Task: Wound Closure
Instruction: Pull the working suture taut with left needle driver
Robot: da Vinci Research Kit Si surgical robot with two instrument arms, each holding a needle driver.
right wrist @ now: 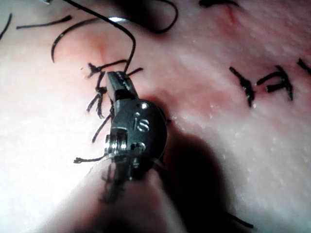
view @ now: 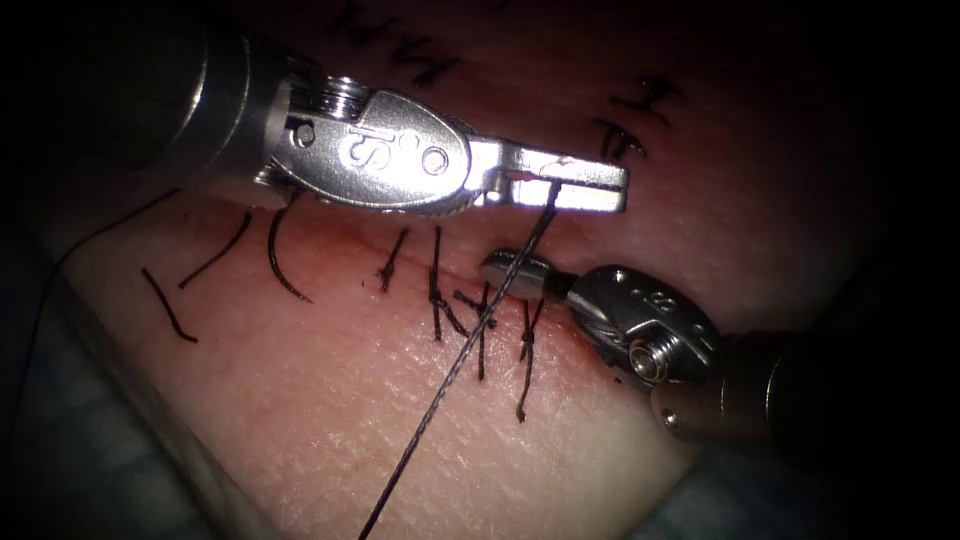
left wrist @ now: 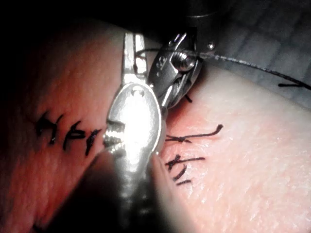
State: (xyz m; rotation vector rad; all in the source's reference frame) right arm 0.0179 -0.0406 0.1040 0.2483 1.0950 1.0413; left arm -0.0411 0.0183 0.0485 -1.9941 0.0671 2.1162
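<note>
The tissue (view: 330, 420), a pale pink slab of pork belly, lies under both tools. Its cut (view: 400, 262) runs as a reddened line across the middle of the endoscope view, with several dark knotted stitches (view: 480, 320) and loose cut ends of thread (view: 215, 255) standing along it.

The left arm's tool (view: 585, 186), a bright steel needle driver, reaches in from the upper left. Its jaws look pressed together and seem to pinch the dark braided thread (view: 440, 390) just behind the tip. From there the thread drops across the cut, passes over the tip of the right arm's tool (view: 515, 268), and runs down off the lower edge of the endoscope view.

The right arm's tool, darker and lying low on the tissue, has its tip at the cut. Its jaws appear closed, but whether they grip the thread or merely lie beneath it is hard to tell.

By my reading this is thread handling at the latest stitch, not needle driving; any further move would call for a sure hold on the strand without dragging the tied stitches.

I can make out a curved needle lying on the tissue, left of the stitches in the endoscope view, and the thread's far end is cut off.
</note>
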